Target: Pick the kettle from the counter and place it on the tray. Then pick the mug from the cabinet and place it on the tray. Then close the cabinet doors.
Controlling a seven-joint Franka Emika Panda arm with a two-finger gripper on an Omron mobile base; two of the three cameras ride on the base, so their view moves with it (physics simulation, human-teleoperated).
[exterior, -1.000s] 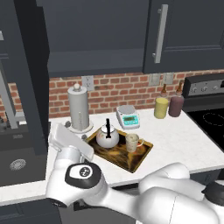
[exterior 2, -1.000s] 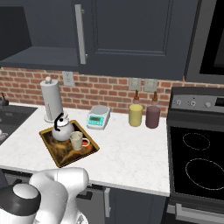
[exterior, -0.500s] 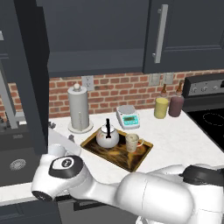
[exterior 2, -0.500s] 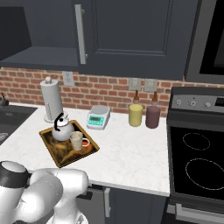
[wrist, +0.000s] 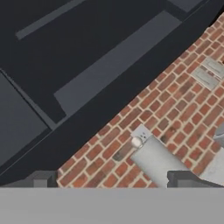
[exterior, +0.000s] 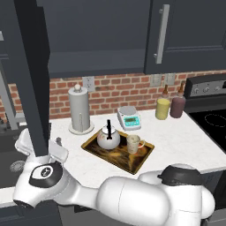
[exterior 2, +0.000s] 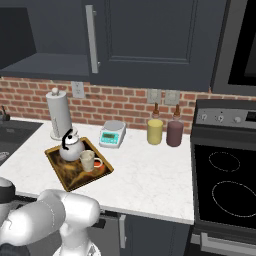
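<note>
With kettle (exterior: 108, 137) and mug (exterior: 133, 143) on the tray (exterior: 141, 160), my tool (wrist: 113, 178), jaws wide and empty, points up past the tray toward the open cabinet door (exterior: 33, 75), upright at far left.

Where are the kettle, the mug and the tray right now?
kettle (exterior: 108, 139), left base view, on its round silver body.
mug (exterior: 133, 143), left base view, on its cream side wall.
tray (exterior: 132, 163), left base view, on its bare patterned surface.

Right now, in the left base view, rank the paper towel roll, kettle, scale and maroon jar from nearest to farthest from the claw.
1. paper towel roll, back left, closest to the claw
2. kettle, centre-left
3. scale, centre, by the wall
4. maroon jar, far right, beside the stove
</note>
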